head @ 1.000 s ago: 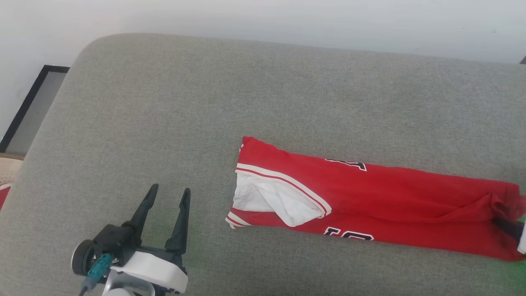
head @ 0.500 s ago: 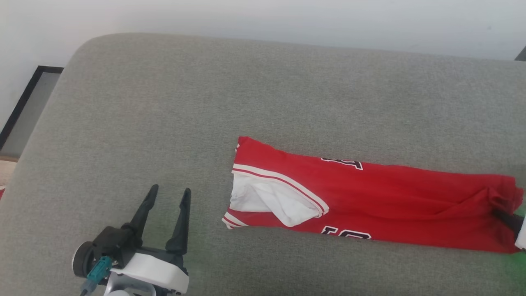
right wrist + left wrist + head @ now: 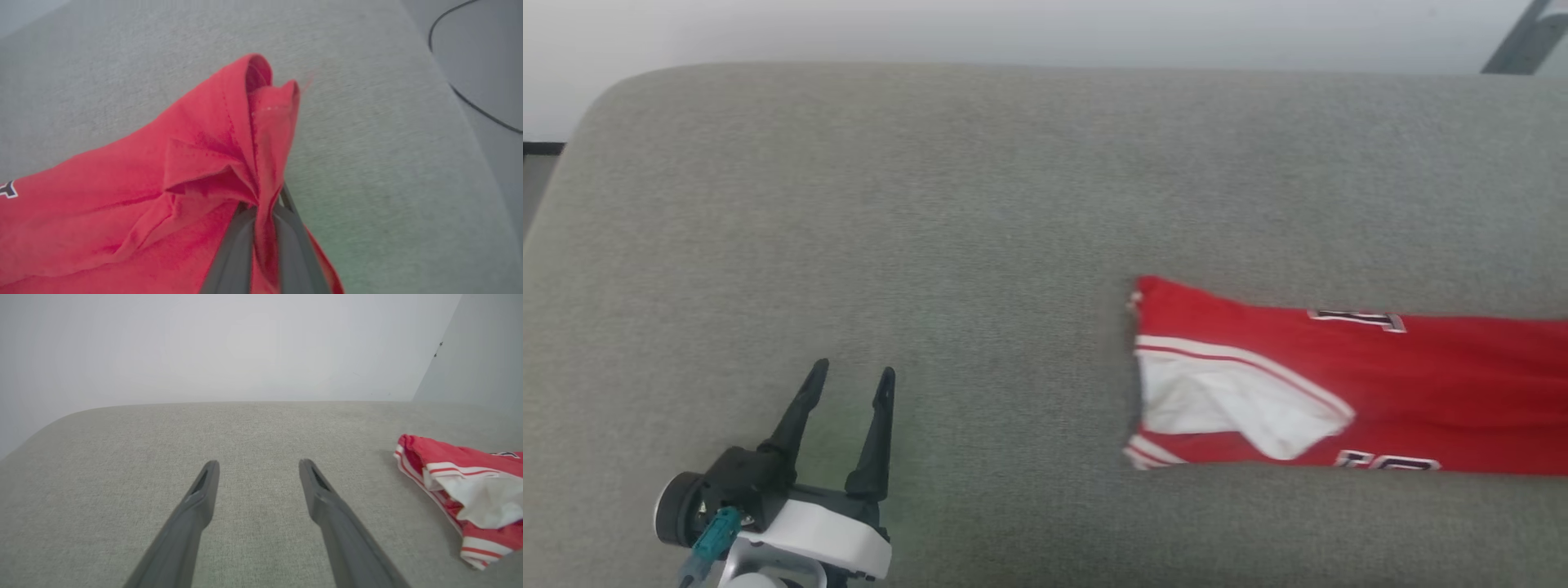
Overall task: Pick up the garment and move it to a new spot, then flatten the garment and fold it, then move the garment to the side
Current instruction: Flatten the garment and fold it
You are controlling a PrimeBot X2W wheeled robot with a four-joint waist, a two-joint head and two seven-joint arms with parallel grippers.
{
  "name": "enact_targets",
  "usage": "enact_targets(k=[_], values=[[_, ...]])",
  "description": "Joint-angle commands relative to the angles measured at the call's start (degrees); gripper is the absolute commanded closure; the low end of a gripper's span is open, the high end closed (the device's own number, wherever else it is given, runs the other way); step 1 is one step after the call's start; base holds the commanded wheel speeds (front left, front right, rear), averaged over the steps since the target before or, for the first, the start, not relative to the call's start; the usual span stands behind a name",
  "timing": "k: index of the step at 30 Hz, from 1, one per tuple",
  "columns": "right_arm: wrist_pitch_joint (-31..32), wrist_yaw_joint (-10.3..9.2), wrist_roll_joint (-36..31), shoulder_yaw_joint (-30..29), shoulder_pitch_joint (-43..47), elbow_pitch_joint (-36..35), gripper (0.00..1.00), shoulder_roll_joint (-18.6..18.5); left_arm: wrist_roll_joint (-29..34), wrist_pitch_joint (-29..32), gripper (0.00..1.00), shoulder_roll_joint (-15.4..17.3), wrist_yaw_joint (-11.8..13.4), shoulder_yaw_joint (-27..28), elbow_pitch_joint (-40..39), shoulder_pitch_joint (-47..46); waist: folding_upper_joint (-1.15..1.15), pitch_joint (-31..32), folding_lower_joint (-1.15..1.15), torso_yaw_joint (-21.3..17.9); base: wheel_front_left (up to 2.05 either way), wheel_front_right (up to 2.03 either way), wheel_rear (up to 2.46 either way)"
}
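Fabric of the folded red, white-trimmed jersey [image 3: 122, 196] is pinched by the right gripper [image 3: 263, 212], seemingly to drag it aside. The left gripper [image 3: 849, 377] hovers spread, empty.

A grey woven cushion [image 3: 980, 204] spreads across the head view, its rounded corner curving down at ten o'clock. Behind it, at twelve o'clock, stands a pale wall [image 3: 1013, 28]. A dark strip [image 3: 541, 148] sits at nine o'clock and a dark slanted bar [image 3: 1515, 41] at two o'clock (what either belongs to cannot be told). In the left wrist view a greyer wall panel [image 3: 478, 355] meets the pale wall at two o'clock. In the right wrist view a thin black cable [image 3: 486, 114] curves over smooth grey floor [image 3: 482, 53] at two o'clock, beside the cushion's edge.
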State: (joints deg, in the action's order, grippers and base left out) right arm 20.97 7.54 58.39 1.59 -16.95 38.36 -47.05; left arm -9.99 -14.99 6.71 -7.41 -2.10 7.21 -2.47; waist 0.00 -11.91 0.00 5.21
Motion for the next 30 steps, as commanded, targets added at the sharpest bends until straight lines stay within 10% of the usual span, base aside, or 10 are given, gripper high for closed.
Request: enact_targets(k=[1, 13, 30], values=[[-1.0, -0.12, -0.3, -1.0, 0.6, 0.5, 1.00, -1.2, 0.7, -0.2, 0.00, 0.2, -0.1, 0.2, -0.4, -0.5, 0.00, -0.5, 0.00, -1.2, 0.00, 0.00, 0.00], [-4.4, -0.11, 0.0, -6.4, -0.1, 2.4, 1.00, -2.6, 1.1, -0.2, 0.00, 0.7, -0.1, 1.1, -0.1, -1.0, 0.00, -1.0, 0.00, -4.6, 0.00, 0.00, 0.00], [2.9, -0.09, -3.9, 3.9, 6.8, -26.5, 1.00, 2.5, -0.2, -0.2, 0.00, -0.9, -0.1, 2.1, 1.2, 1.3, 0.00, 2.0, 0.00, -2.4, 0.00, 0.00, 0.00]])
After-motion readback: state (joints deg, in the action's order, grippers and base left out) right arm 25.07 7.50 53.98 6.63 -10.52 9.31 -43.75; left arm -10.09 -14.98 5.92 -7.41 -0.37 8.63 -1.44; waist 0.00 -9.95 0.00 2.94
